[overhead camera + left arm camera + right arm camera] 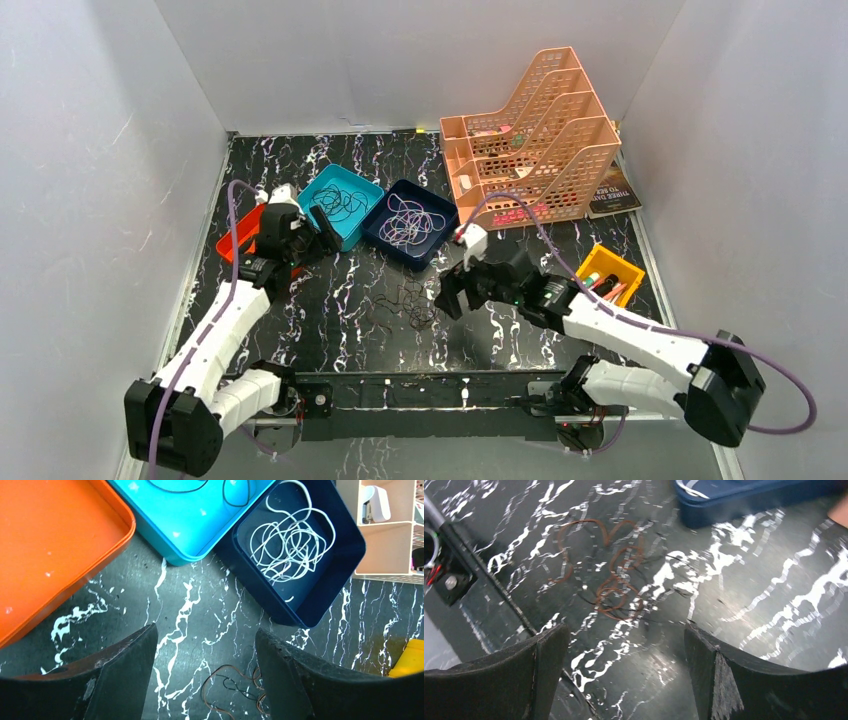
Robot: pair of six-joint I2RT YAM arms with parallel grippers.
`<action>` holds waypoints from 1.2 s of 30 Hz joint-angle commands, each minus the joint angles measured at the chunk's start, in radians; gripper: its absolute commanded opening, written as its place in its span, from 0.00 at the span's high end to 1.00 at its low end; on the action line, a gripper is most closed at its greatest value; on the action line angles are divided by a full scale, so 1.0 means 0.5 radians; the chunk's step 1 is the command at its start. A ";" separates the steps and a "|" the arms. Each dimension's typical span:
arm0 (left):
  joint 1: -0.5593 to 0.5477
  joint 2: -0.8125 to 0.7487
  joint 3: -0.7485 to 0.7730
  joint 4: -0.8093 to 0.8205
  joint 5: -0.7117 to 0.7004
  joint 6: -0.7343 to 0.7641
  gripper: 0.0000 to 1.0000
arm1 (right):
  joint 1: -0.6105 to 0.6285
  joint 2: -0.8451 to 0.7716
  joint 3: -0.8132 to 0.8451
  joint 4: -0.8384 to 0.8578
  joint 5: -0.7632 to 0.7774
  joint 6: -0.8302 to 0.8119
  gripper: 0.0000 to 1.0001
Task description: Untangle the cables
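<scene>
White walls enclose a black marbled table. At ten o'clock, the left gripper has its jaws apart and empty. Black cables fill the teal tray at eleven, and whitish cables the navy tray at twelve. A brown-and-black tangle lies loose at centre. At its three o'clock, the right gripper is spread and empty.

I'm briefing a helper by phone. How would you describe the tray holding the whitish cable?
Start at the peach file rack at the back of the table. Left of it sits a dark blue tray holding whitish cable loops. Its turquoise neighbour holds black cable instead.
</scene>
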 commanded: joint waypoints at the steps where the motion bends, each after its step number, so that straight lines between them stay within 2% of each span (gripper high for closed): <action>1: -0.004 -0.113 -0.055 -0.112 -0.043 -0.053 0.30 | 0.208 0.187 0.237 0.141 -0.097 -0.170 0.08; 5: -0.002 -0.182 -0.062 -0.154 -0.063 -0.034 0.29 | 0.289 0.437 0.383 0.150 -0.179 -0.242 0.12; 10: -0.003 -0.229 -0.056 -0.205 -0.106 -0.009 0.29 | 0.330 0.726 0.509 0.188 -0.197 -0.251 0.20; 18: -0.004 -0.244 -0.061 -0.222 -0.125 -0.007 0.28 | 0.366 0.972 0.583 0.267 -0.160 -0.243 0.42; 23: -0.003 -0.250 -0.073 -0.221 -0.137 -0.008 0.28 | 0.367 1.011 0.587 0.281 -0.082 -0.222 0.58; 28: -0.004 -0.269 -0.093 -0.219 -0.138 -0.006 0.28 | 0.367 0.917 0.556 0.320 0.004 -0.153 0.75; 32: -0.003 -0.285 -0.100 -0.220 -0.138 -0.006 0.27 | 0.367 0.828 0.542 0.313 0.109 -0.078 0.94; 36: -0.004 -0.290 -0.100 -0.218 -0.127 -0.005 0.27 | 0.363 0.721 0.542 0.278 0.185 -0.017 0.96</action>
